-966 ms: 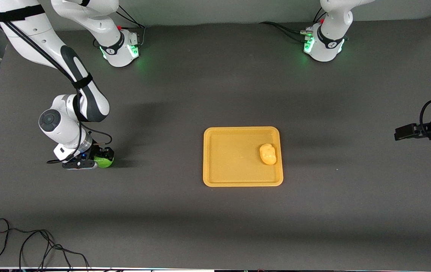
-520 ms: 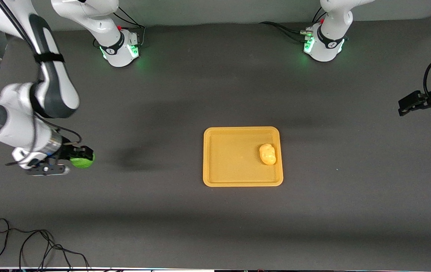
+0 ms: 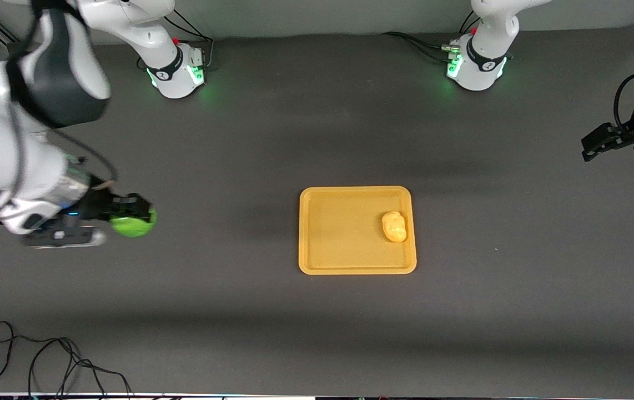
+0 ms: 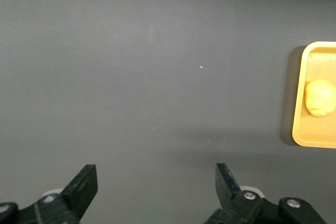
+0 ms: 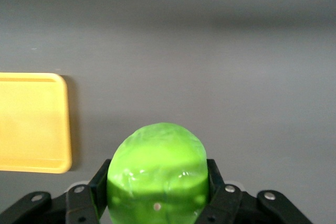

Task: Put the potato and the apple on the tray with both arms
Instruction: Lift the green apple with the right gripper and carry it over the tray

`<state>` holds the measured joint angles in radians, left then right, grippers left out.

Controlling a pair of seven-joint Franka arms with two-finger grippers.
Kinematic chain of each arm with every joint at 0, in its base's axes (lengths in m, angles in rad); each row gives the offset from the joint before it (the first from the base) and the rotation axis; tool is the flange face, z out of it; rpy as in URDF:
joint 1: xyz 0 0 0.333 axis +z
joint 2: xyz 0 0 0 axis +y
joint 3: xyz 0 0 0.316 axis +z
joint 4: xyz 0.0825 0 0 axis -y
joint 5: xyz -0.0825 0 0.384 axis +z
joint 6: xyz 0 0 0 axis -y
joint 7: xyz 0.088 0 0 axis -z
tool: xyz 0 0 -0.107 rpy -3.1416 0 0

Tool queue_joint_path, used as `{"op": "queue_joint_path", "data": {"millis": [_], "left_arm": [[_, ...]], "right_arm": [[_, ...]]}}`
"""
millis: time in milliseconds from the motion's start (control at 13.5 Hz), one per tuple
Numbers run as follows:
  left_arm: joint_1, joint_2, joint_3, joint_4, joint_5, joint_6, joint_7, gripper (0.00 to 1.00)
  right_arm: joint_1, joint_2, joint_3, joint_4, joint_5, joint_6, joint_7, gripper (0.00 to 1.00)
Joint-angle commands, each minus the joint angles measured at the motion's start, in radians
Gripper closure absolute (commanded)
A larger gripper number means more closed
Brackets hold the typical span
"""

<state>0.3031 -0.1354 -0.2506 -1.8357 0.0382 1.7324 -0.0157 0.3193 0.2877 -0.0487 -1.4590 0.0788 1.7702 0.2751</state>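
Note:
The yellow-orange tray [image 3: 322, 233] lies mid-table. The potato [image 3: 394, 226] lies in it, by the rim toward the left arm's end; it also shows in the left wrist view [image 4: 319, 97]. My right gripper [image 3: 136, 216] is shut on the green apple [image 3: 131, 223] and holds it in the air over bare table at the right arm's end, apart from the tray. In the right wrist view the apple [image 5: 156, 177] sits between the fingers, with the tray [image 5: 31, 124] farther off. My left gripper [image 3: 594, 144] is open and empty, up over the table's edge at the left arm's end.
A black cable [image 3: 45, 361] lies coiled on the table by the front edge at the right arm's end. The two green-lit arm bases [image 3: 175, 72] [image 3: 475, 64] stand along the table's back edge.
My right gripper has lifted the apple off the table and carried it slightly toward the tray. My left gripper has risen and drawn back toward the table's edge.

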Motion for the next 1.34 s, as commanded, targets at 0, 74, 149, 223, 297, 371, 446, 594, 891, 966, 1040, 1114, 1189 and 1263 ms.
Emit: {"op": "queue_joint_path", "data": {"millis": [0, 74, 149, 223, 297, 371, 446, 594, 891, 966, 1040, 1114, 1189, 1263], "left_arm": [[0.008, -0.026, 0.004, -0.025, -0.047, 0.019, 0.014, 0.00], [0.008, -0.023, 0.004, -0.023, -0.075, 0.026, 0.013, 0.00], [0.007, -0.020, 0.004, -0.019, -0.076, 0.030, 0.013, 0.00], [0.005, -0.018, 0.002, -0.010, -0.077, 0.032, 0.013, 0.00], [0.005, -0.018, 0.002, -0.008, -0.077, 0.033, 0.013, 0.00], [0.005, -0.018, 0.002, -0.007, -0.077, 0.033, 0.013, 0.00], [0.005, -0.018, 0.002, -0.004, -0.077, 0.027, 0.013, 0.00], [0.005, -0.015, 0.002, 0.000, -0.077, 0.024, 0.013, 0.00], [0.005, -0.013, 0.002, 0.000, -0.073, 0.019, 0.014, 0.00], [0.005, -0.007, 0.004, 0.000, -0.073, 0.019, 0.014, 0.00], [0.005, -0.006, 0.004, 0.001, -0.073, 0.021, 0.014, 0.00], [0.005, -0.006, 0.002, 0.001, -0.072, 0.019, 0.014, 0.00], [0.005, -0.006, 0.002, 0.001, -0.072, 0.021, 0.014, 0.00], [0.005, -0.006, 0.002, 0.001, -0.072, 0.021, 0.014, 0.00]], "right_arm": [[0.146, 0.164, -0.011, 0.185, -0.002, -0.023, 0.215, 0.55], [0.203, 0.221, -0.011, 0.245, -0.002, -0.023, 0.313, 0.56], [0.268, 0.281, -0.011, 0.308, -0.002, -0.023, 0.410, 0.56], [0.335, 0.345, -0.016, 0.375, -0.014, -0.021, 0.480, 0.56], [0.380, 0.408, -0.016, 0.455, -0.043, -0.021, 0.533, 0.57], [0.424, 0.462, -0.016, 0.515, -0.068, -0.017, 0.580, 0.58], [0.454, 0.499, -0.013, 0.551, -0.071, -0.006, 0.607, 0.59], [0.518, 0.542, -0.013, 0.566, -0.071, 0.053, 0.637, 0.61], [0.554, 0.683, -0.014, 0.565, -0.114, 0.200, 0.648, 0.61], [0.554, 0.714, -0.014, 0.565, -0.116, 0.239, 0.647, 0.61], [0.554, 0.741, -0.014, 0.565, -0.116, 0.273, 0.645, 0.61], [0.554, 0.767, -0.016, 0.562, -0.117, 0.305, 0.641, 0.61], [0.554, 0.789, -0.016, 0.562, -0.117, 0.328, 0.642, 0.61], [0.554, 0.806, -0.017, 0.562, -0.125, 0.339, 0.641, 0.61]]}}
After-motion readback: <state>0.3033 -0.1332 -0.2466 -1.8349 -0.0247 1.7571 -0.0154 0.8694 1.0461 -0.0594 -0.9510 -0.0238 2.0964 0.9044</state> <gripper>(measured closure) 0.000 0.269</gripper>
